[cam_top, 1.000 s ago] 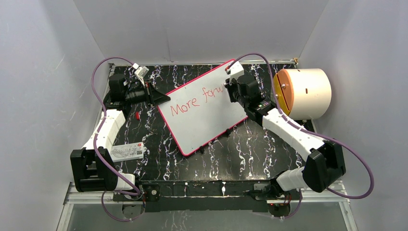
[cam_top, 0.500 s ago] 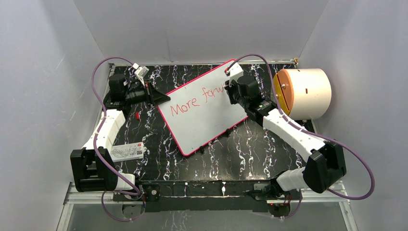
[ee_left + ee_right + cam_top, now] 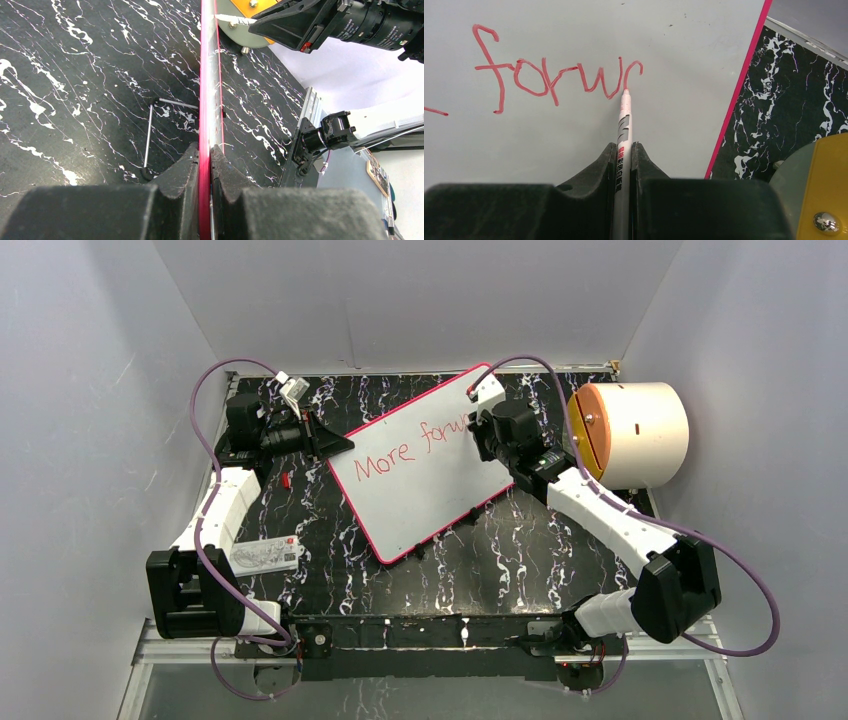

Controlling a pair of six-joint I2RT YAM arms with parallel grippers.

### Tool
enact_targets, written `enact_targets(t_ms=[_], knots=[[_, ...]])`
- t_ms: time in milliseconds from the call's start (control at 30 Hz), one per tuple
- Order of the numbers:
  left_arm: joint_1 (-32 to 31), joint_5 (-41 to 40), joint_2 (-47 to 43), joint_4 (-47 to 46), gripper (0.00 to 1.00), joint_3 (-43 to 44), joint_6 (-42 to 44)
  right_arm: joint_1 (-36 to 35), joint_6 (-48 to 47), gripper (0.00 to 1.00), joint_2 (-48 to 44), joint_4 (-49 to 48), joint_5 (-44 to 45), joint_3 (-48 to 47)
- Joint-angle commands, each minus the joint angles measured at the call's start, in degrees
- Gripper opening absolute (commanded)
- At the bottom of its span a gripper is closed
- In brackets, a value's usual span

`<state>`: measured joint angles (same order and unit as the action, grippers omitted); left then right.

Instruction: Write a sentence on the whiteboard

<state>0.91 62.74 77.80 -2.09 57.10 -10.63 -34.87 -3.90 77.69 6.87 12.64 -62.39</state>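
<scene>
The whiteboard (image 3: 420, 490) lay on the table (image 3: 500, 550), its left edge pinched by the left gripper (image 3: 205, 150). The right gripper (image 3: 624, 147) clamped a marker (image 3: 625, 117), tip touching the sentence (image 3: 531, 77), which read perhaps "More forwa".

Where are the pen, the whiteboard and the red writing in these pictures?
pen (image 3: 625, 125): right wrist view, on its white barrel below the tip.
whiteboard (image 3: 430, 502): top external view, on the bare white lower part.
red writing (image 3: 385, 460): top external view, on the word "More".
</scene>
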Motion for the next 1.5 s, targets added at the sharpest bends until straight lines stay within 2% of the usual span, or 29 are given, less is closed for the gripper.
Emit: enact_targets(t_ms=[0,667,1467], knots=[[-2.11,-3.33,2.44,7.10,0.00,-2.18,3.86,0.01,-0.37,0.00,-0.26,-0.28,1.59,0.29],[-2.14,-2.97,2.44,7.10,0.00,-2.15,3.87,0.71,-0.92,0.00,1.16,-5.43,2.43,-2.65],[-2.07,-3.23,2.53,7.10,0.00,-2.17,3.87,0.72,-0.54,0.00,1.76,-5.96,0.91,-3.17]])
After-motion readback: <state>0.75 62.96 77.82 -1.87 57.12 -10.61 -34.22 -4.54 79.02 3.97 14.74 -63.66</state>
